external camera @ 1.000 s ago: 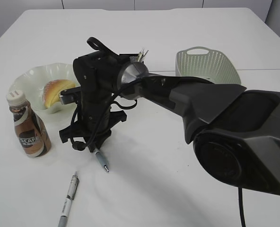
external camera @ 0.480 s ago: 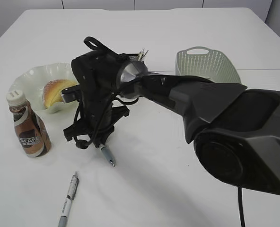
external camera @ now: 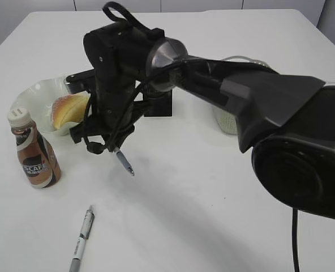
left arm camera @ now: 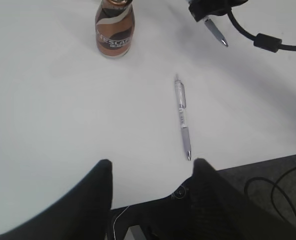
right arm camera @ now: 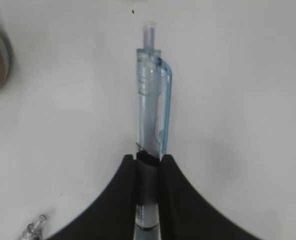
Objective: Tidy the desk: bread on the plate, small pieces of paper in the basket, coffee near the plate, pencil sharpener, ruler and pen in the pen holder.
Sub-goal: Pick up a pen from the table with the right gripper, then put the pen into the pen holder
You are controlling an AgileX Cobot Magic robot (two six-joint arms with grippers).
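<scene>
Lifting clear of the desk (external camera: 213,215), the right gripper (external camera: 108,148) had risen and moved back toward the pen holder (external camera: 159,105), its jaws pinching one pen (external camera: 123,162) — so that pen looked ready for dropping in. A second pen (external camera: 82,238) lay well in front of the pen holder — beneath the left gripper (left arm camera: 150,172), whose jaws stood apart, holding nothing.

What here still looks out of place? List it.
One pen lies loose on the desk near the front edge, in front of the coffee, far from the pen holder. A second pen hangs clamped in the right gripper. Nothing looks spilled or broken.
</scene>
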